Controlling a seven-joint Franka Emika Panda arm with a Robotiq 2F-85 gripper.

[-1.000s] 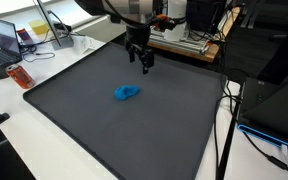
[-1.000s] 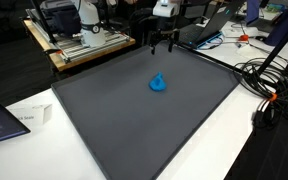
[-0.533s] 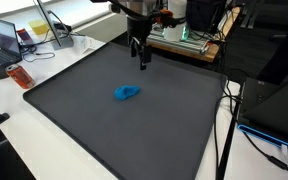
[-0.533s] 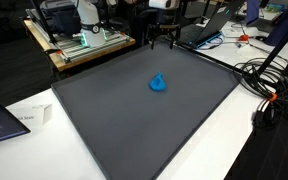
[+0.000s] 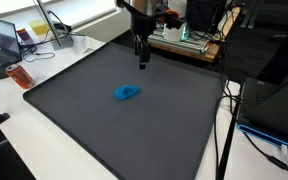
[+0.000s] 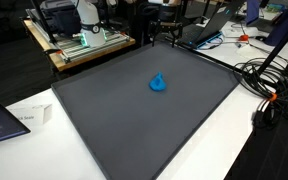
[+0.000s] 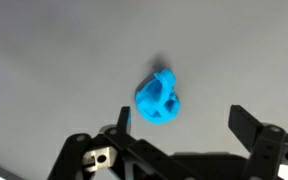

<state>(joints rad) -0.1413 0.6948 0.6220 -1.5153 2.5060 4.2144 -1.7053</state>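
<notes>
A small blue lumpy object lies on the dark grey mat in both exterior views [image 5: 127, 93] [image 6: 158, 83] and shows in the wrist view [image 7: 160, 96]. My gripper [image 5: 141, 60] hangs high above the mat, roughly over the blue object. In an exterior view its body and fingers show at the top [image 6: 162, 40]. In the wrist view the gripper [image 7: 184, 122] is open and empty, with the blue object far below between the fingers.
The dark mat [image 5: 104, 125] covers a white table. A laptop [image 5: 6, 40] and an orange item [image 5: 20, 76] sit beside the mat. Equipment on a bench [image 5: 189, 40] stands behind it. Cables [image 6: 269, 85] lie to one side.
The gripper has risen straight up from above the mat's far part, and has turned about its axis. The blue object has not moved.
</notes>
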